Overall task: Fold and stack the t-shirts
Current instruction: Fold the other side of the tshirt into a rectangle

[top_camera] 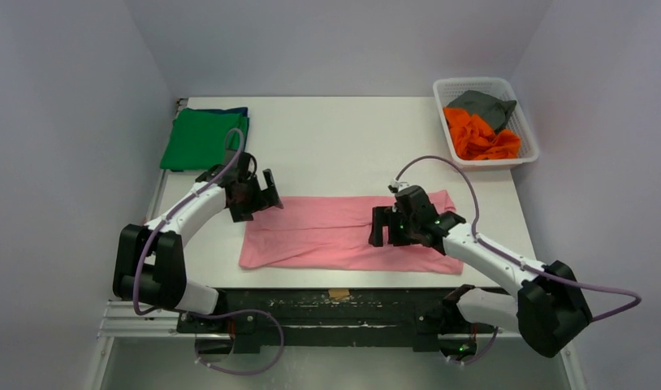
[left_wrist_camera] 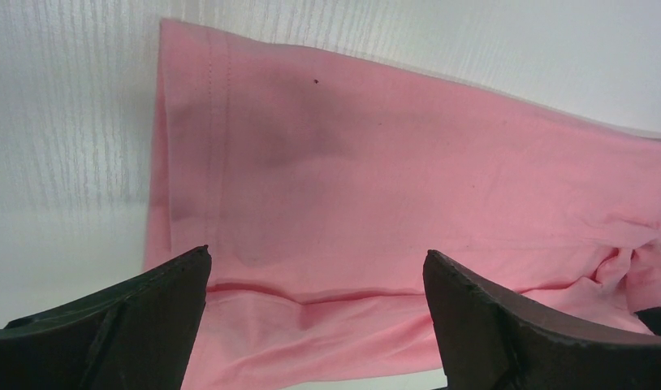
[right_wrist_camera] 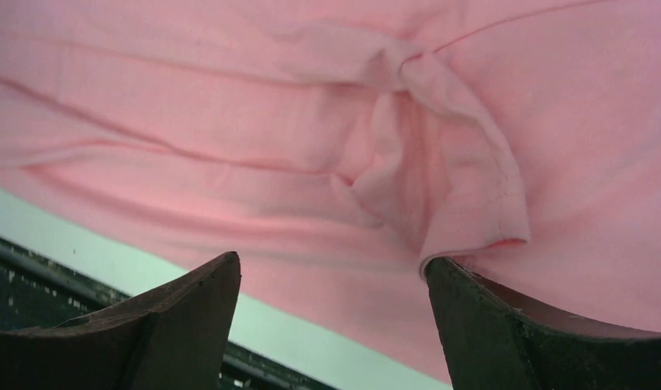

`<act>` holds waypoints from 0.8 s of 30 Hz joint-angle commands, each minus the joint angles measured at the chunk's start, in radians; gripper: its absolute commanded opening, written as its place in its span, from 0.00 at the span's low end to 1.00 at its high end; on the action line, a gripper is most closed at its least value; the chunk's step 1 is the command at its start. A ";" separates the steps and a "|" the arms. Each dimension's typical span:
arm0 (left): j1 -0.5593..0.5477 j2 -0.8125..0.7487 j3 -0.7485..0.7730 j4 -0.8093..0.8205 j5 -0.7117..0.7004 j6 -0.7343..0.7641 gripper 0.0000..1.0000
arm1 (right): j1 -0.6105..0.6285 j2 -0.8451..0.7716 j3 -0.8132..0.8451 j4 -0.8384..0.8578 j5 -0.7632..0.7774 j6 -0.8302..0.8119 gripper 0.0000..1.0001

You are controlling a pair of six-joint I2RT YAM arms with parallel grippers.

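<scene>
The light pink t-shirt [top_camera: 327,231] lies folded into a long strip across the near middle of the table. It fills the left wrist view [left_wrist_camera: 408,179] and the right wrist view [right_wrist_camera: 230,122], where a sleeve hem [right_wrist_camera: 481,203] is bunched. My left gripper [top_camera: 261,195] is open and empty above the strip's left end. My right gripper [top_camera: 388,226] is open and empty above its right part. A green t-shirt [top_camera: 199,138] lies folded at the back left on a dark blue one [top_camera: 239,111]. Orange [top_camera: 477,134] and grey [top_camera: 483,106] t-shirts lie crumpled in the basket.
A white mesh basket [top_camera: 526,150] stands at the back right corner. The table's front edge and dark rail [top_camera: 335,296] run just below the pink strip, also seen in the right wrist view [right_wrist_camera: 35,268].
</scene>
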 commanded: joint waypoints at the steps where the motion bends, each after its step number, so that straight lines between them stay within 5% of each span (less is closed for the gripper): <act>1: -0.004 -0.016 -0.003 0.009 -0.014 -0.005 1.00 | 0.062 -0.104 -0.020 -0.106 0.000 -0.025 0.82; 10: -0.004 -0.044 -0.004 -0.007 -0.023 -0.008 1.00 | 0.050 -0.111 0.048 -0.109 0.302 0.095 0.89; 18: -0.004 -0.056 -0.003 -0.008 -0.013 -0.005 1.00 | 0.013 0.179 0.156 0.065 0.246 0.078 0.86; 24: -0.004 -0.082 -0.012 -0.018 -0.030 -0.002 1.00 | 0.165 0.166 0.186 0.026 0.192 0.084 0.81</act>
